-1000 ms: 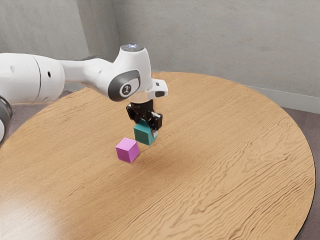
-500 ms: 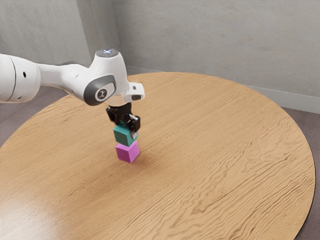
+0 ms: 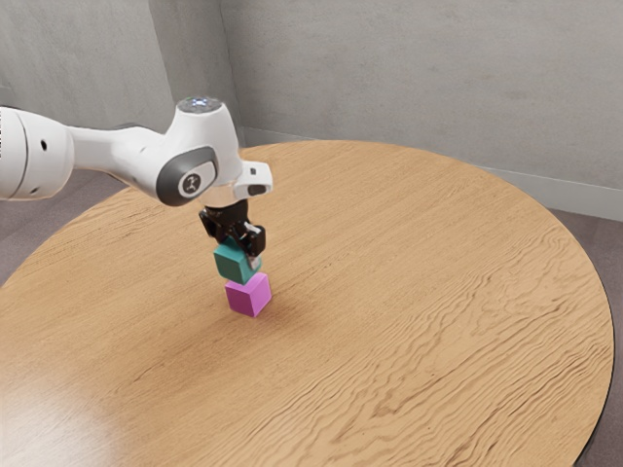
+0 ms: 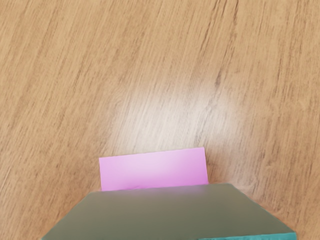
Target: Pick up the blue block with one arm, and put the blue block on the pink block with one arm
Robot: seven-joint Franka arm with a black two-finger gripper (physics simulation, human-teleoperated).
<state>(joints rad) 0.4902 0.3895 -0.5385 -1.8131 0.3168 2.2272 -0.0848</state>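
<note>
The blue block [image 3: 234, 262], teal in colour, is held in my gripper [image 3: 236, 255], whose black fingers are shut on its sides. It hangs just above the pink block [image 3: 247, 294], which rests on the round wooden table [image 3: 419, 292]. The held block sits slightly toward the exterior view's left of the pink one. In the wrist view the blurred blue block [image 4: 165, 212] lies right under my hand and covers most of the pink block [image 4: 153, 169], of which a strip shows beyond it.
The wooden table top stretches wide toward the exterior view's right and front, bare wood all round the pink block. A grey wall [image 3: 438, 68] stands behind the table.
My arm carried the blue block toward the exterior view's left, from beside the pink block to directly over it, then shifted a little further left and steadied.
</note>
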